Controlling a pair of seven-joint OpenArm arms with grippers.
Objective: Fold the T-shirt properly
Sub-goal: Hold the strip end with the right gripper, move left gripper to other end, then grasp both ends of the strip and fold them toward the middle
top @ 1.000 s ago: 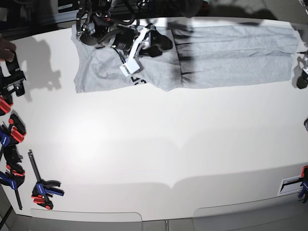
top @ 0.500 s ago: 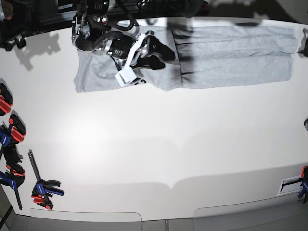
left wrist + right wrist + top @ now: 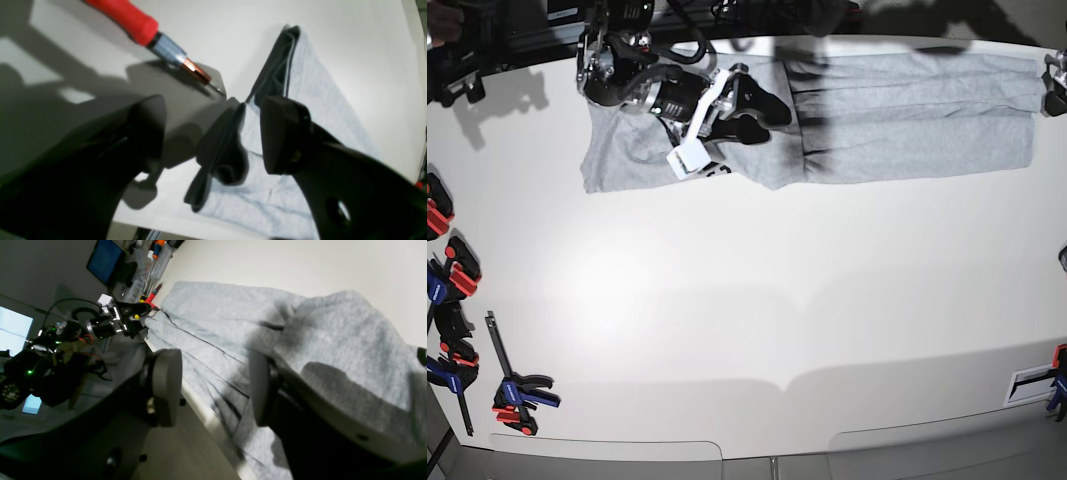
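shirt: 1, grey T-shirt [image 3: 897, 120], lies flat as a long band along the far edge of the table, folded lengthwise, from approx. the middle-left to the far right; a bit of black print shows at its near edge by the right gripper
grippers: 2
right gripper [image 3: 215, 386]: over the shirt's left part, fingers apart, nothing between them; in the base view the arm lies across the cloth
left gripper [image 3: 211, 133]: at the shirt's right end, by the table corner; fingers apart, a dark fold of the cloth stands up between them, not pinched as far as I can see
clamps [image 3: 522, 390]: several, red/blue/black, on the left side of the table, well apart from the shirt; exact nr cannot tell, some overlap
1 more clamp [image 3: 1057, 380]: near right edge, only partly in view
red tool [image 3: 150, 33]: 1, red handle w/ metal tip, on the table just beside the shirt's end, not touching it
table [image 3: 757, 300]: white, smooth, wide, w/ shadows of the arms at the far edge
room: dark behind the table; in the right wrist view a blue screen [image 3: 105, 260] and some equipment w/ green lights
containers: none that I can make out
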